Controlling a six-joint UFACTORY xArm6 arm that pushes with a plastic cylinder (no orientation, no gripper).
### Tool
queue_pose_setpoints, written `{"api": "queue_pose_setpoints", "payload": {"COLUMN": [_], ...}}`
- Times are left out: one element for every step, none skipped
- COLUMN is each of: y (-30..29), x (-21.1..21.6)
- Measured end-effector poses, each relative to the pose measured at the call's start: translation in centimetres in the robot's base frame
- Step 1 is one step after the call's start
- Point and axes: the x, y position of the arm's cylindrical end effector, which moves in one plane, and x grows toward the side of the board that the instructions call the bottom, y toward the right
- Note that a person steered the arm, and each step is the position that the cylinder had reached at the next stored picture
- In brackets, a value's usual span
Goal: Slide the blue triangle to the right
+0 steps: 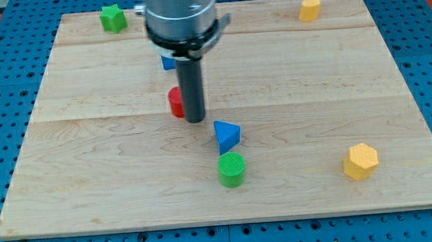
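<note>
Desk (335,74) surface: pale wooden board made of several planks with seams running across the view, resting on a blue perforated base with regular holes; a strip of red shows at the view's top right corner. Arm: a grey cylindrical housing enters from the view's top and ends in a straight dark rod; no gripper is fitted, so no open or closed state applies. My tip (195,121) stands near the board's centre, touching or just beside the red block (175,102), which lies at its left and is partly hidden by the rod. Task object: the blue triangle (227,135) lies just below and to the right of my tip, apart from it, with one corner pointing toward the view's right; its long axis cannot be determined. A green cylinder (231,169) stands just beneath the blue triangle, near but not clearly touching. Block count: two blue, namely the triangle and a second blue block (168,62) largely hidden behind the arm housing, shape not discernible; two green, namely the cylinder and a green star-like block (113,18) at the top left; two yellow, namely a yellow block (309,8) at the top right and a yellow hexagonal block (361,161) at the lower right; one red.
</note>
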Motion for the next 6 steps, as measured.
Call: {"api": "queue_pose_setpoints", "payload": {"y": [-2.5, -1.4, 3.9, 9.1, 10.6, 9.8], "x": [1.0, 4.9, 5.0, 5.0, 4.9, 6.0]}}
